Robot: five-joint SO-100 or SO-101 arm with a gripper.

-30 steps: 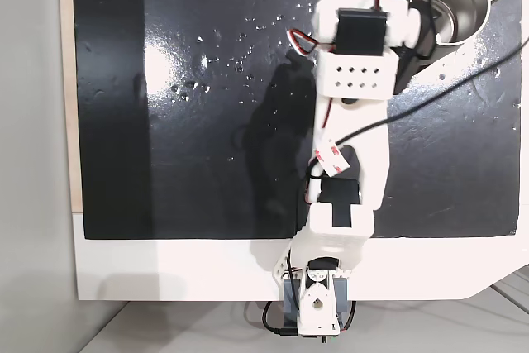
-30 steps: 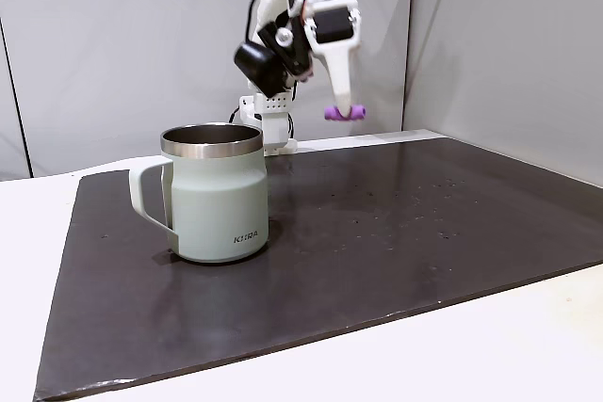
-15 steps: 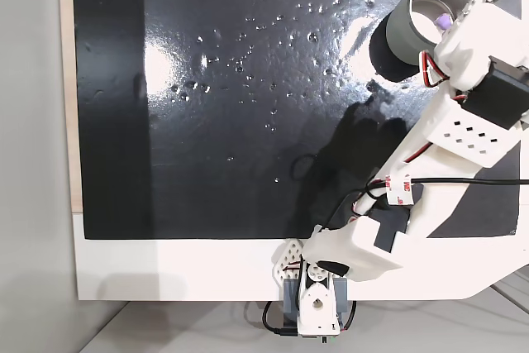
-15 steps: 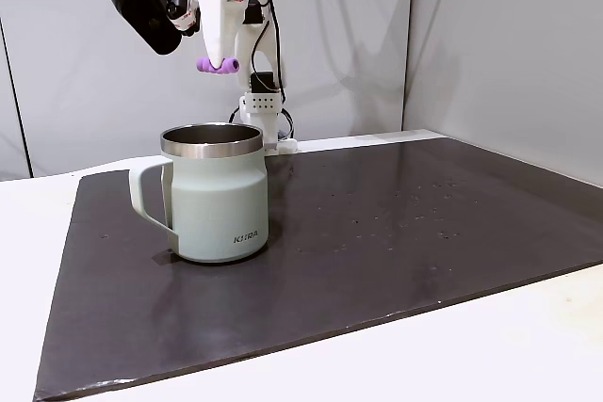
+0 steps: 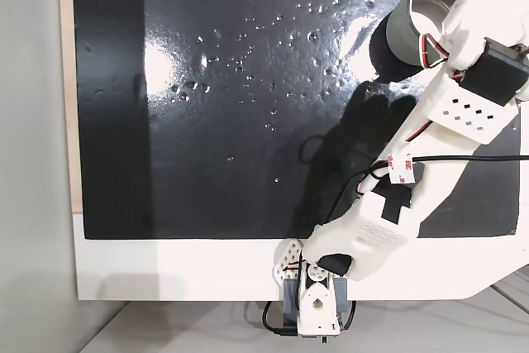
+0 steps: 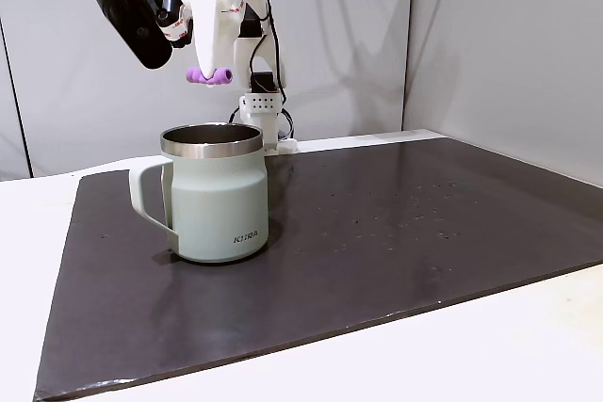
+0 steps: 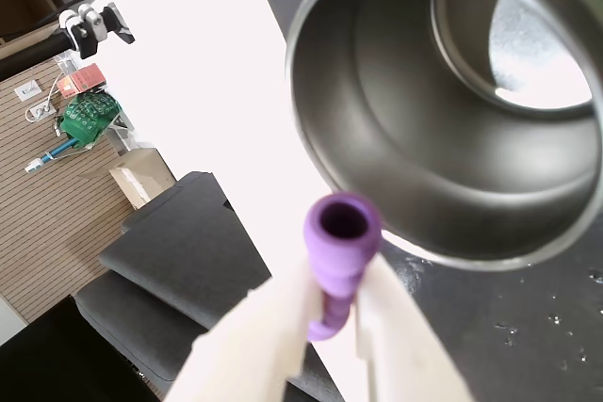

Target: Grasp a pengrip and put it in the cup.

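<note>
White gripper [image 6: 209, 74] clenching the purple pengrip [image 6: 208, 75], hanging above the far rim of the cup [image 6: 218, 204], pale grey-green mug sitting on the dark mat [image 6: 396, 233], small dark logo reading roughly "KIRA" showing low on its near side

I see a dark mat [image 5: 248, 97] covering most of the white desk [image 5: 207, 266], speckled with what may be droplets [image 5: 281, 22] toward its far edge.

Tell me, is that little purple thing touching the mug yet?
Apart. In a fixed view, the pengrip hangs in the end effector, with clear wall visible between it and the cup rim.
</note>
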